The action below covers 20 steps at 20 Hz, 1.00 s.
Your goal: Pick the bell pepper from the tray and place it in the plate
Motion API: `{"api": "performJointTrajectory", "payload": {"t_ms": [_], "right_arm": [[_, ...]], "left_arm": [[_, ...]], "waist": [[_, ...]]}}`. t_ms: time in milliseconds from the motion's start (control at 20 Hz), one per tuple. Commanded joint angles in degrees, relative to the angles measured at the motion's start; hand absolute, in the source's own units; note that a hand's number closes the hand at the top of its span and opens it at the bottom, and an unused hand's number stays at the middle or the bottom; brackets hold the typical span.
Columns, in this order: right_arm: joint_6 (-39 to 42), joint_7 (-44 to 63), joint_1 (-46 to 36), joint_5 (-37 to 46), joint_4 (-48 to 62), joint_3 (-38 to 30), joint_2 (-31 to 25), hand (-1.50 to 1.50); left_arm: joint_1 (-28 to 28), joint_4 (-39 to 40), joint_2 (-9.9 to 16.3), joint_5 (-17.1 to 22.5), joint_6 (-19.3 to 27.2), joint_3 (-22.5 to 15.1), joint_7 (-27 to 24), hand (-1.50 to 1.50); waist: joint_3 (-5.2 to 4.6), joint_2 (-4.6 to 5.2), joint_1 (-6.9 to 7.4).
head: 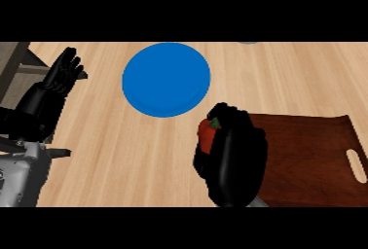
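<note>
A red bell pepper (207, 134) with a green stem shows at the left edge of the dark brown wooden tray (309, 151). My right hand (233, 155) covers most of it, fingers curled round the pepper from the right and above. Whether the pepper rests on the tray or is lifted off it cannot be told. The blue plate (166, 79) lies on the wooden counter, up and to the left of the pepper, with nothing on it. My left hand (54, 90) rests open at the left edge, fingers pointing up.
The tray has a slot handle (356, 164) on its right side. A grey object (248, 43) peeks in at the top edge. A dark frame (16, 61) stands at the top left corner, behind the left hand.
</note>
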Motion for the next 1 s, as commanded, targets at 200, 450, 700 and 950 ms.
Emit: {"api": "performJointTrajectory", "payload": {"t_ms": [200,450,700,950], "right_arm": [[-6.48,11.4,-16.82,-10.2,14.33,-7.95,0.83,1.5],[-13.39,7.37,-22.24,-15.16,24.84,-14.17,0.84,1.5],[-17.02,5.3,-28.27,-18.7,36.65,-18.06,0.84,1.5],[-20.5,2.2,-32.62,-21.47,49.13,-20.12,0.85,1.5]], "left_arm": [[-1.76,0.17,-0.97,-0.76,-0.27,-1.51,-0.05,0.0],[-1.88,2.26,-1.65,-0.95,-0.73,-1.95,-1.43,0.0],[-3.08,1.51,-1.94,-1.58,-0.28,-2.41,-1.08,0.0],[-5.0,2.23,-2.91,-2.11,-0.09,-3.53,-0.26,0.0]], "waist": [[0.06,0.57,1.81],[0.05,1.21,2.83],[0.03,1.49,4.1],[0.05,1.8,4.68]]}}
